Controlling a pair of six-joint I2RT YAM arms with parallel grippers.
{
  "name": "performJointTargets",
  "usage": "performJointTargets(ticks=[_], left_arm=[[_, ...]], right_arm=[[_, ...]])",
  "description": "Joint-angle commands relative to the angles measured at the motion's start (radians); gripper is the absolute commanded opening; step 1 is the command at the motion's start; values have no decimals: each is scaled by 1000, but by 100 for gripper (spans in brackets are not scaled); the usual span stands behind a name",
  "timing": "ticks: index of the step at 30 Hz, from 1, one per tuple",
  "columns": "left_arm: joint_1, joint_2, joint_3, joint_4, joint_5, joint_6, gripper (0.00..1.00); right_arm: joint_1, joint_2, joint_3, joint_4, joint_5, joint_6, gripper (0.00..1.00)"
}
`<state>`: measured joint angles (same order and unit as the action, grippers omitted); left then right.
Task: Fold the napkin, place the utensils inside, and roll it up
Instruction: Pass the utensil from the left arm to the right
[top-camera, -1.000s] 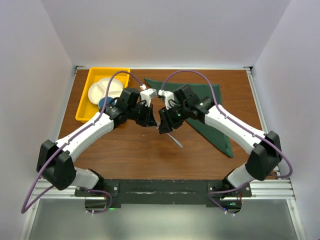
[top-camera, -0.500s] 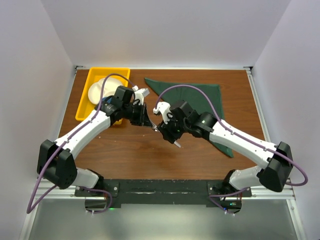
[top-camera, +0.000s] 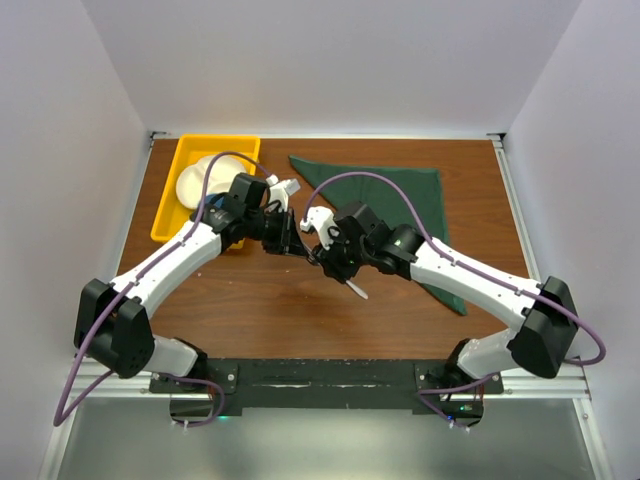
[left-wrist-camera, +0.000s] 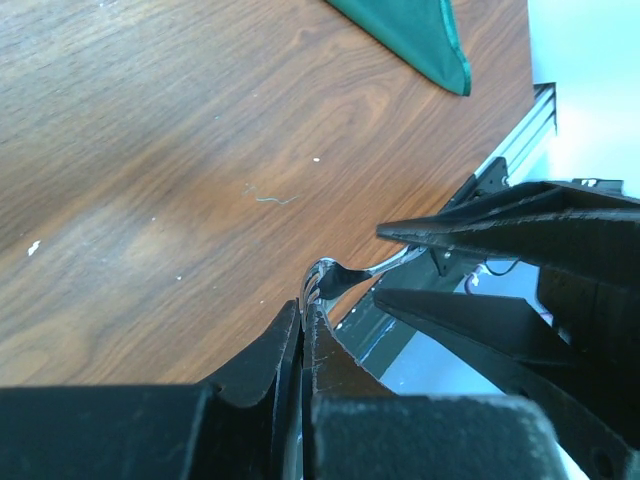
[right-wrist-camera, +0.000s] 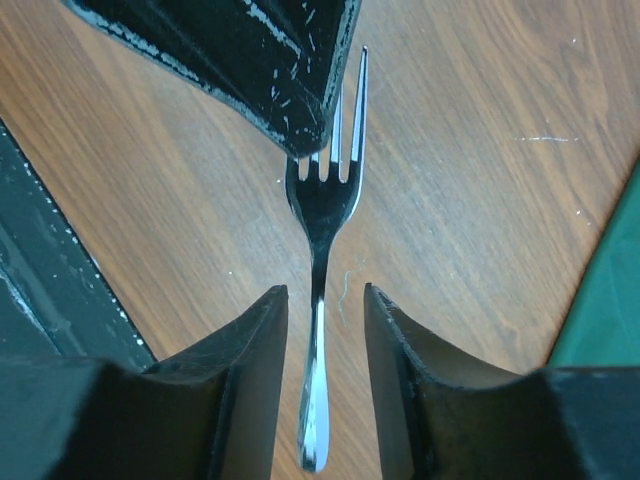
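Note:
A silver fork hangs above the wooden table between my two grippers. My left gripper is shut on its tines. In the right wrist view the left gripper's black finger covers the tine tips. My right gripper stands open astride the fork's handle, with a gap on each side. In the top view both grippers meet mid-table, left and right, and the handle end pokes out below. The dark green napkin lies folded in a triangle at the back right. No other utensil is in view.
A yellow tray holding a white divided plate sits at the back left, close behind the left arm. The napkin's near point lies under the right forearm. White walls enclose the table on three sides.
Both grippers have stayed nearly in place with the fork. The right gripper's jaws have come to straddle the handle and have narrowed.

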<state>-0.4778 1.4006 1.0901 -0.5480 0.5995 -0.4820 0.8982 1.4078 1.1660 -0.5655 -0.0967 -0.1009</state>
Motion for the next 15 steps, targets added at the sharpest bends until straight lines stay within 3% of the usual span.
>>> performJointTargets(ticks=[1, 5, 6, 7, 9, 11, 12, 14, 15], left_arm=[[10, -23, 1, 43, 54, -35, 0], [21, -23, -4, 60, 69, -49, 0], [22, -23, 1, 60, 69, -49, 0], [22, -20, 5, 56, 56, -46, 0], [30, -15, 27, 23, 28, -43, 4], [57, -32, 33, -3, -50, -55, 25], [67, -43, 42, -16, -94, -55, 41], [82, -67, 63, -88, -258, -21, 50], [84, -74, 92, -116, -312, -3, 54]], right_arm=[[5, 25, 1, 26, 8, -17, 34], [5, 43, -5, 36, -6, -14, 21], [5, 43, -6, 36, -2, -16, 7], [4, 40, -8, 39, 6, -20, 1], [5, 20, -14, 47, 35, -23, 0], [2, 14, -34, 94, 92, -23, 0], [-10, 28, -35, 107, 153, -31, 0], [-56, 62, -14, 125, 176, -37, 0], [-138, 109, 1, 122, 134, -23, 0]])
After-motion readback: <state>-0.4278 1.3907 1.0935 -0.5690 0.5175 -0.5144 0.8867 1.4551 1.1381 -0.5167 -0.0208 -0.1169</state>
